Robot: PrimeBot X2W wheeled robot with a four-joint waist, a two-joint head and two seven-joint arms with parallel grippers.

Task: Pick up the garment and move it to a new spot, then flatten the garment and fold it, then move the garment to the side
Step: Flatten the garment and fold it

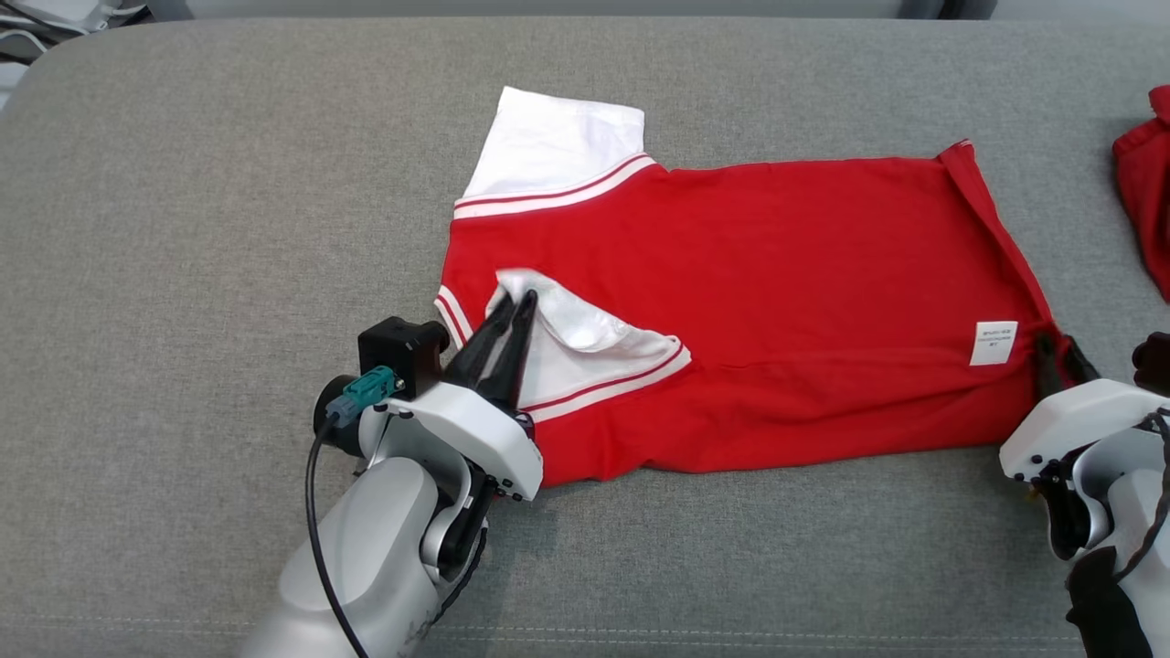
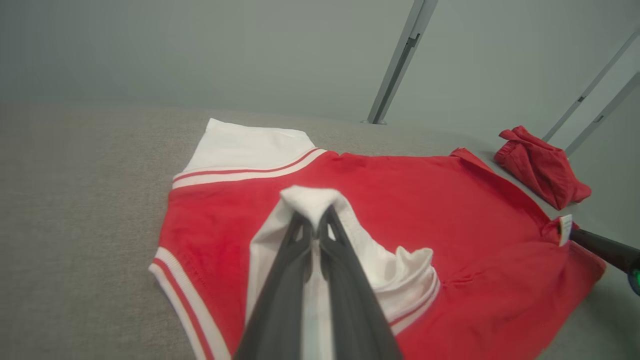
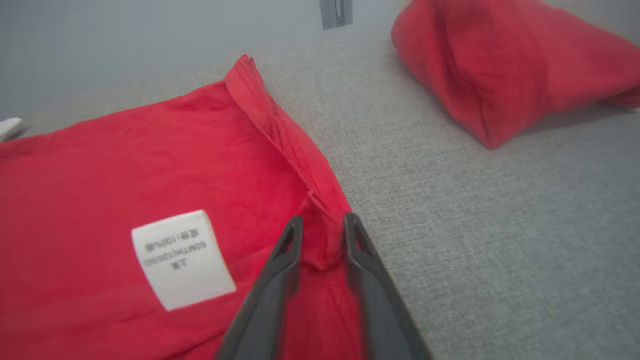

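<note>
The garment (image 1: 777,274) is a red shirt with white sleeves, spread flat on a grey cushion (image 1: 183,274). Its near white sleeve (image 1: 585,338) is folded over onto the red body. My left gripper (image 1: 516,302) rests on that sleeve, its fingers nearly together, and the white cloth is pinched and tented at the tips (image 2: 315,222). My right gripper (image 1: 1065,356) is at the hem corner beside the white label (image 3: 182,257). Its jaws stand slightly apart with a ridge of red cloth (image 3: 322,250) lying between them.
A second red cloth (image 1: 1147,183) lies bunched at the right edge of the cushion, close to the shirt's hem (image 3: 515,65). Bare grey cushion stretches to the left and along the front edge. Metal posts (image 2: 400,60) stand behind.
</note>
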